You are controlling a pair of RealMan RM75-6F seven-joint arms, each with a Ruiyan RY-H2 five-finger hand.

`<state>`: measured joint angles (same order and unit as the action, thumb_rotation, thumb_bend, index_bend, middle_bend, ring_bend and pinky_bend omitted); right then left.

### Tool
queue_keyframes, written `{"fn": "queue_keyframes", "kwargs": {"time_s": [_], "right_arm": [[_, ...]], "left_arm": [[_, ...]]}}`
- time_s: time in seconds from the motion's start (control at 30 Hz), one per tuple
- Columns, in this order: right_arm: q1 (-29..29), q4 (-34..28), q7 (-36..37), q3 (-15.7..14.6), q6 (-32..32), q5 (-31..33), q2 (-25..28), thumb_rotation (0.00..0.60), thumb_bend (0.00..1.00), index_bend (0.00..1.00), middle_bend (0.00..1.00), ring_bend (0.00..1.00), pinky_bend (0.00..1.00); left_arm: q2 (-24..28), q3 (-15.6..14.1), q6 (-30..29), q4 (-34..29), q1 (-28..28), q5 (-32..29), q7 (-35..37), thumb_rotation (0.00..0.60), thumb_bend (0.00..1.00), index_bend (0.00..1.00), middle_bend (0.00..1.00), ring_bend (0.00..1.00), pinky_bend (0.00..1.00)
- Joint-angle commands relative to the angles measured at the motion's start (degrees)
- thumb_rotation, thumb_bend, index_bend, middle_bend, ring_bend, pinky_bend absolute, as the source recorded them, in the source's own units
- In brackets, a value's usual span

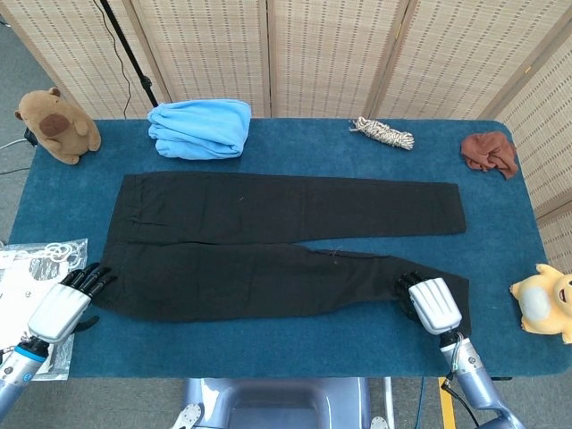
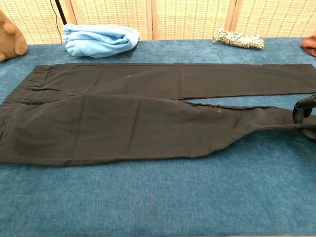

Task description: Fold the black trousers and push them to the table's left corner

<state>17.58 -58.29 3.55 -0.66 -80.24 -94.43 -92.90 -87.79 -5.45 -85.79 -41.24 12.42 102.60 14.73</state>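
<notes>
Black trousers [image 1: 268, 241] lie flat and full length across the middle of the blue table [image 1: 295, 344], waistband toward the left of the frame, both legs running right; nothing folded yet. Right hand [image 1: 429, 304] at lower right has the cuff of the nearer leg bunched under its fingers; the chest view shows dark fingers [image 2: 302, 106] curled onto the gathered cloth at the right edge, so it reads as a grip. Left hand [image 1: 64, 304] at lower left, fingers spread, tips just at the near waistband corner, holding nothing I can see. Step in hand, by my reading: securing both ends of the near leg for the first fold. Next move calls for the left hand to pinch the waistband, then both lift the near half over the far leg together, keeping the cloth taut.
</notes>
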Motion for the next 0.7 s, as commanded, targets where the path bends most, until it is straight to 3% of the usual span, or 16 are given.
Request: {"fn": "queue_keyframes", "kwargs": {"time_s": [0.03, 0.37, 0.57, 0.7], "right_arm": [[0.0, 0.0, 0.1, 0.0, 0.0, 0.0, 0.1, 0.6, 0.52, 0.56, 0.5, 0.43, 0.72], [0.1, -0.3, 1.0, 0.2, 0.0, 0.3, 0.4, 0.6, 0.52, 0.56, 0.5, 0.43, 0.72], [0.1, -0.5, 1.5, 0.0, 0.2, 0.4, 0.6, 0.6, 0.52, 0.55, 0.5, 0.43, 0.72], [0.1, -0.6, 1.5, 0.0, 0.2, 0.4, 0.7, 0.6, 0.52, 0.55, 0.5, 0.43, 0.72]], "left_arm": [[-1.5, -0.2, 0.7, 2.1, -0.2, -0.8, 0.5, 0.6, 0.05, 0.27, 0.25, 0.16, 0.28], [-5.7, 0.5, 2.2, 6.9, 0.3, -3.2, 0.6, 0.6, 0.06, 0.36, 0.32, 0.2, 0.3], [-7.7, 0.6, 2.8, 9.1, 0.9, -4.0, 1.0, 0.6, 0.12, 0.37, 0.33, 0.21, 0.3], [-8.8, 0.5, 2.3, 10.4, 1.1, -4.1, 1.5, 0.6, 0.16, 0.44, 0.4, 0.24, 0.32]]}}
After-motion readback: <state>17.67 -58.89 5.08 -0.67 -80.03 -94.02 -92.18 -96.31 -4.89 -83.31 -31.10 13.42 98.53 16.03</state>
